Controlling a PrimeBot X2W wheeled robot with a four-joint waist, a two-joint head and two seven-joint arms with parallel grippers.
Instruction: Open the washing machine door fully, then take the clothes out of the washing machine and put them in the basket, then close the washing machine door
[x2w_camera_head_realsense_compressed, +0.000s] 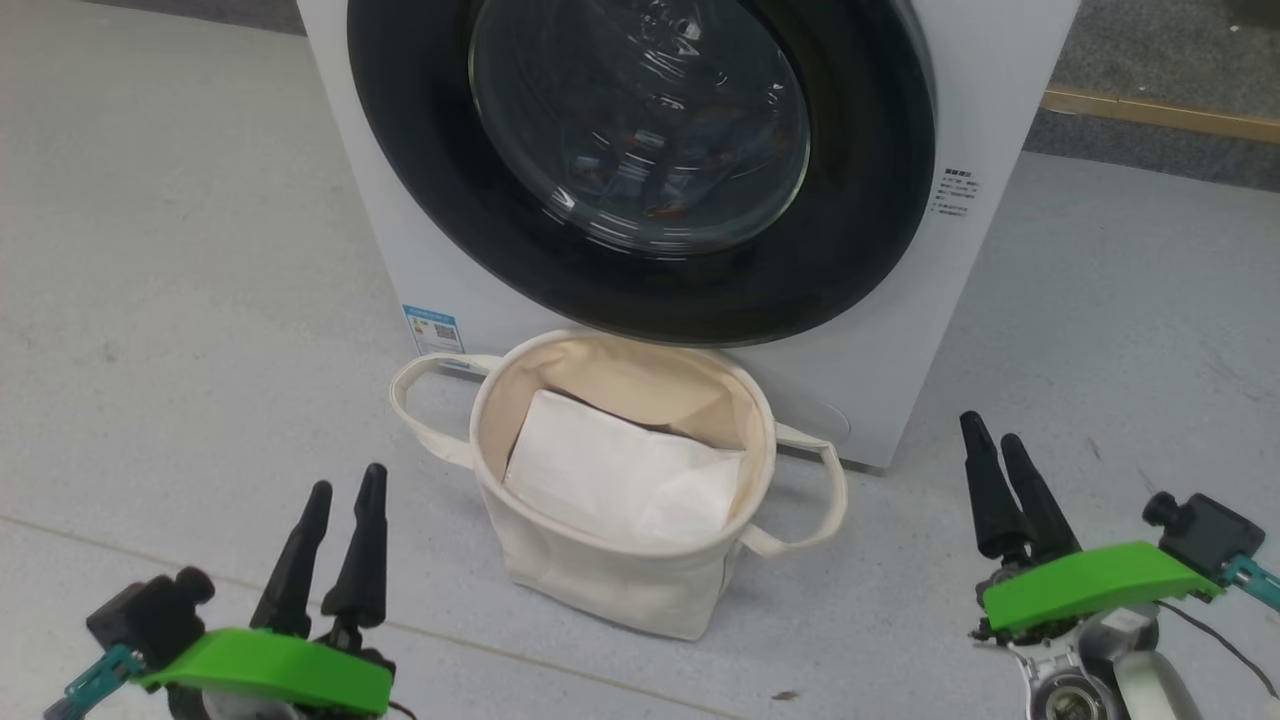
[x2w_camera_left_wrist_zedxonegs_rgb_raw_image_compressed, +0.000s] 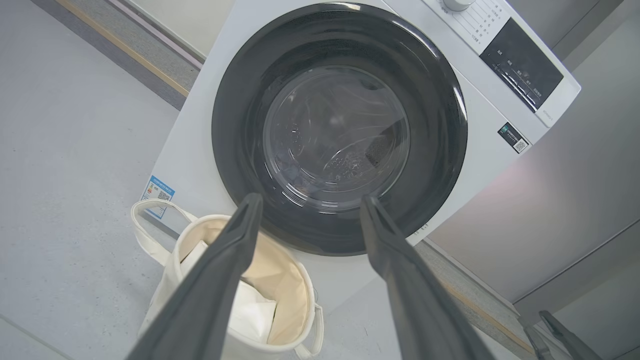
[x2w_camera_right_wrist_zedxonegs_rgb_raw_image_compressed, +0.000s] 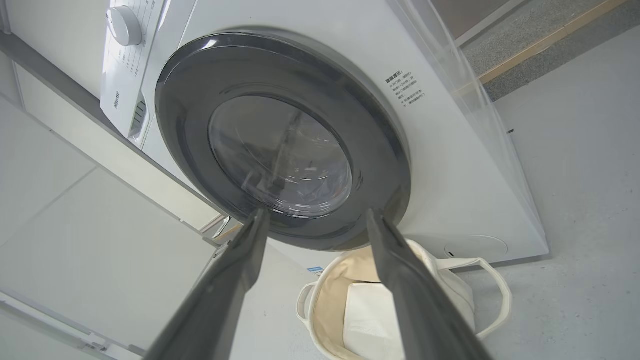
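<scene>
My left pincer (x2w_camera_head_realsense_compressed: 347, 478) and right pincer (x2w_camera_head_realsense_compressed: 989, 427) spread, empty — shut black-rimmed round glass door (x2w_camera_head_realsense_compressed: 640, 150) at twelve o'clock, top cut off.

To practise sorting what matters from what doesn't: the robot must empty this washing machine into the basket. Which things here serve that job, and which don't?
For the job: washing machine door, washing machine, basket, clothes dimly behind the glass.
Just there: white sheet in the basket, blue label, wooden floor strip.

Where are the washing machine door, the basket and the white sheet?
washing machine door (x2w_camera_head_realsense_compressed: 640, 125), head view, on its glass centre.
basket (x2w_camera_head_realsense_compressed: 600, 585), head view, on its front wall.
white sheet (x2w_camera_head_realsense_compressed: 615, 475), head view, on its flat middle.
</scene>
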